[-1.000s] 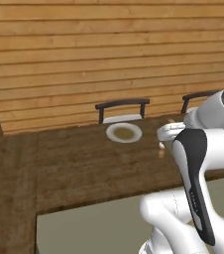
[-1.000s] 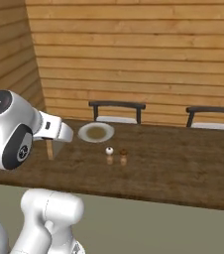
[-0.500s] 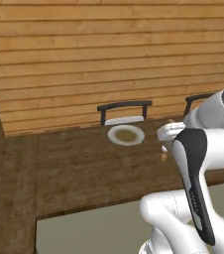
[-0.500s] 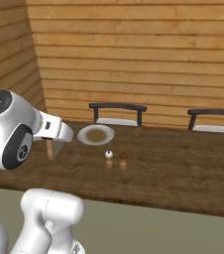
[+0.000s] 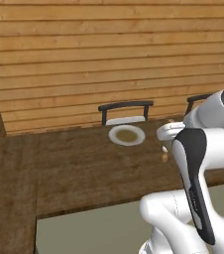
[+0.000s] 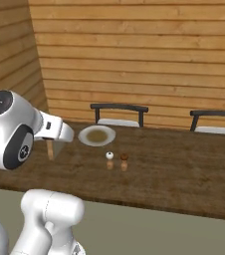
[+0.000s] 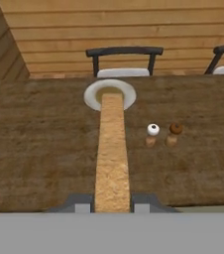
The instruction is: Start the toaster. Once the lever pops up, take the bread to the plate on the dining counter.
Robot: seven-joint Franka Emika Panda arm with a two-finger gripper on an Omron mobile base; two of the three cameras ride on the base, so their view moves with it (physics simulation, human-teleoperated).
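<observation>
Bread (image 7: 112, 149) (edge-on) faces plate (image 7: 93, 94); two shakers (image 7: 162, 135) stand right.

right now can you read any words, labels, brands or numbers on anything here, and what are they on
None: nothing here carries readable text.
plate: plain white, no print.
bread, held in the gripper: bare crust, no mark.
two small shakers on the dining counter: no labels.
chairs and the plank wall: no signs.

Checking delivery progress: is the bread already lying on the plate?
No. In the hand view the bread is clamped in the claw, short of the plate.
</observation>
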